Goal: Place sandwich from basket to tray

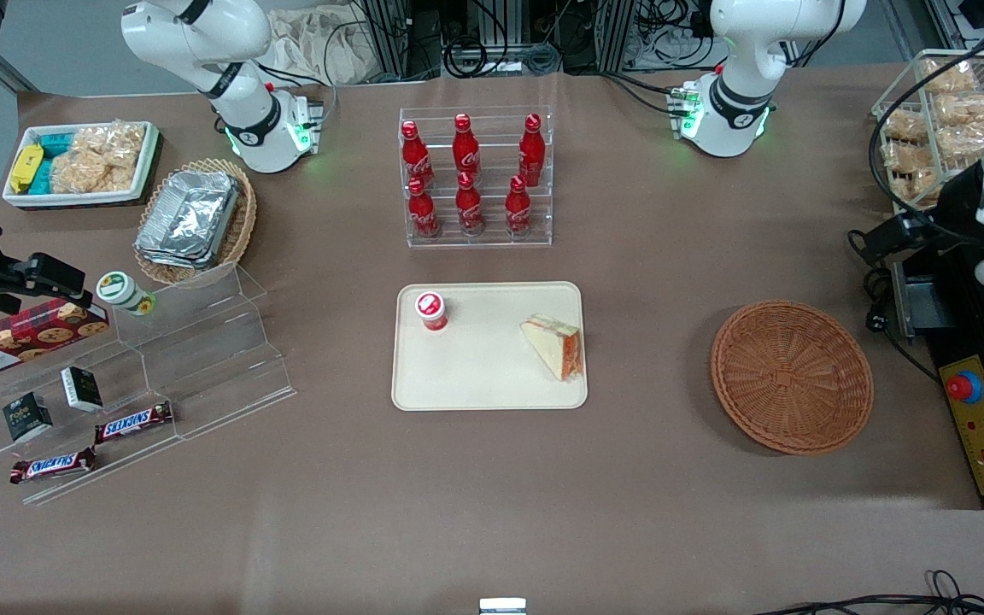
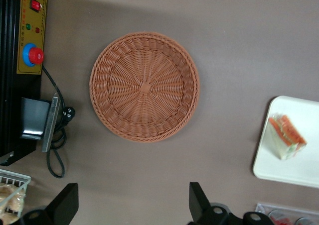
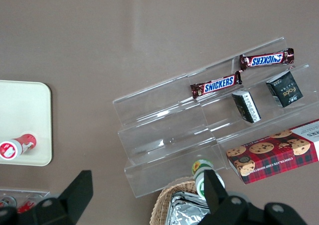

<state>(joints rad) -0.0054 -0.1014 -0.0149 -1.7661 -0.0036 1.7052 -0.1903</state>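
Beige tray (image 1: pixel 492 389) well apart from the fingertips, bearing the sandwich and a small red-capped bottle (image 1: pixel 431 310). Reddish-brown wicker basket (image 2: pixel 144 87) below, out ahead of the fingertips, nothing inside. Gripper (image 2: pixel 133 205) above the brown tabletop, fingers (image 2: pixel 198 200) spread wide, gripping nothing. Wrapped wedge sandwich (image 1: pixel 555 345) on the tray's basket-side edge, off to one side of the fingers.
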